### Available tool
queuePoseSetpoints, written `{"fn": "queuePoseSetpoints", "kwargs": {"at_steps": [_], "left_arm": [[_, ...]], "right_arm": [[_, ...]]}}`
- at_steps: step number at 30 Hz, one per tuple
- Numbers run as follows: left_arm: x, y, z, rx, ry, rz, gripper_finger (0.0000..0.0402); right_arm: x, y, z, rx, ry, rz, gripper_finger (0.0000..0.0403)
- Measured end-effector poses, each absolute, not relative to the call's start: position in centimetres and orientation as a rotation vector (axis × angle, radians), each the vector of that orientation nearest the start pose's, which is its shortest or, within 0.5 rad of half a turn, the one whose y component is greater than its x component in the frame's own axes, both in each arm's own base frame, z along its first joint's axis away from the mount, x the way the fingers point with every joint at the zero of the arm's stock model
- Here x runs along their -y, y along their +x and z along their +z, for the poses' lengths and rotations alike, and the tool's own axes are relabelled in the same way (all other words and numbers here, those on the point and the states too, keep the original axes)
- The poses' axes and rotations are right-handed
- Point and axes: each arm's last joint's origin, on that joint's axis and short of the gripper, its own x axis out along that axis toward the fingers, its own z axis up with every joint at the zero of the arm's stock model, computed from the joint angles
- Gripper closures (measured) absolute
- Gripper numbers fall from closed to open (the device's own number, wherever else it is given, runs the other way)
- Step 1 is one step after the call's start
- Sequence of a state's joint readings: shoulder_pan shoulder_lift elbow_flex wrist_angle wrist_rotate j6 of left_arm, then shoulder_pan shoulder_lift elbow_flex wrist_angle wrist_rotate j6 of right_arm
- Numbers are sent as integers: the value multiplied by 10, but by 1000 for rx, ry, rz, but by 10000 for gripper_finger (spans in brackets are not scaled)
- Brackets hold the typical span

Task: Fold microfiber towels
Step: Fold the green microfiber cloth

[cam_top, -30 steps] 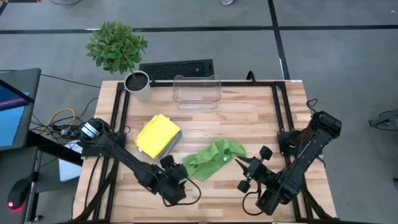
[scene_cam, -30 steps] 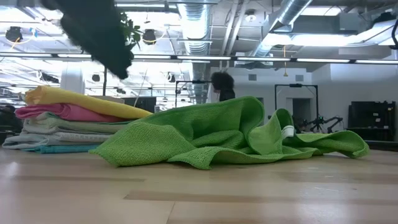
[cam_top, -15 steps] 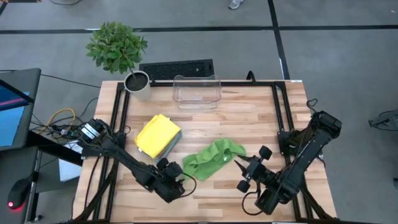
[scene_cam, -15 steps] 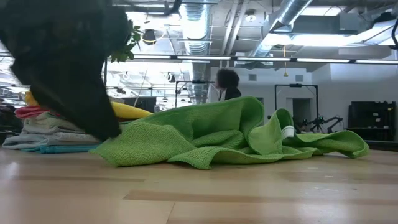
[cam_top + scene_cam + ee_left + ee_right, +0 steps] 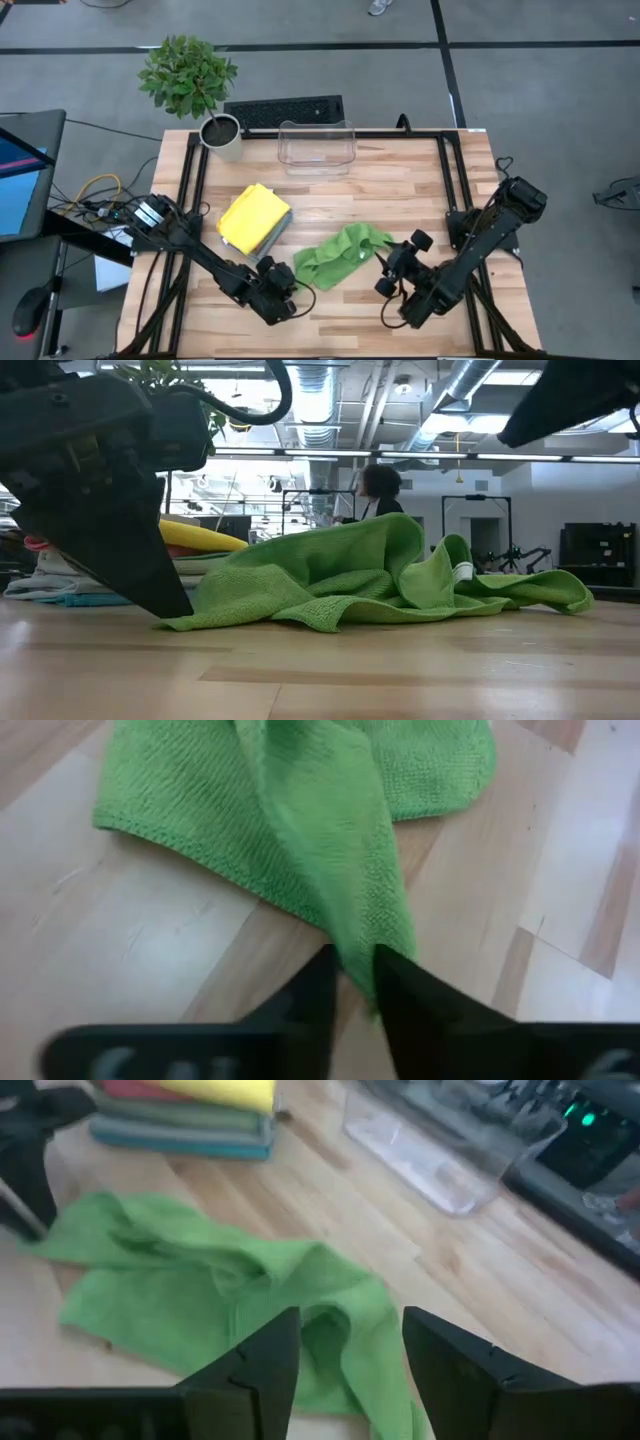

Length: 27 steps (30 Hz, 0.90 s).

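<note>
Left hand point(image 5: 352, 982) pinches a corner of the lime green towel point(image 5: 338, 255), crumpled mid-bench point(image 5: 400, 190). Right hand point(image 5: 345, 1355) hangs over its other end, fingers apart, holding nothing. Folded stack point(image 5: 253, 217) sits done just beside; this towel's fold looks not yet started.

The left gripper point(image 5: 291, 287) now pinches the near-left corner of the lime green towel point(image 5: 343, 254) that it only hovered beside, while the right gripper point(image 5: 383, 271), fingers parted wider, has moved up to the towel's right edge.
</note>
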<state>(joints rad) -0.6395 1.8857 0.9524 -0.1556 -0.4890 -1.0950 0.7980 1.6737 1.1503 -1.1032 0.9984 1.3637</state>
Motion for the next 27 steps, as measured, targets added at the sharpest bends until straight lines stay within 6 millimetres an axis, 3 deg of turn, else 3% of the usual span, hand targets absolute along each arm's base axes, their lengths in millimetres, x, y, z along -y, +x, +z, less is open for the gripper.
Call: {"fn": "queuePoseSetpoints", "kwargs": {"at_steps": [4,11,15,21,27], "left_arm": [[191,280,110,-846,-448,381,393],[198,278,132,-922,-434,341,400],[201,279,139,-897,-411,348,401],[201,278,139,-889,-392,353,401],[200,278,139,-890,-379,365,401]], "right_arm": [[-185,213,211,-687,-6,-718,199],[-179,206,188,-783,-13,-698,203],[-181,209,177,-805,-172,-582,202],[-186,248,156,-873,-508,-273,214],[-178,285,131,-1009,-716,-124,226]]}}
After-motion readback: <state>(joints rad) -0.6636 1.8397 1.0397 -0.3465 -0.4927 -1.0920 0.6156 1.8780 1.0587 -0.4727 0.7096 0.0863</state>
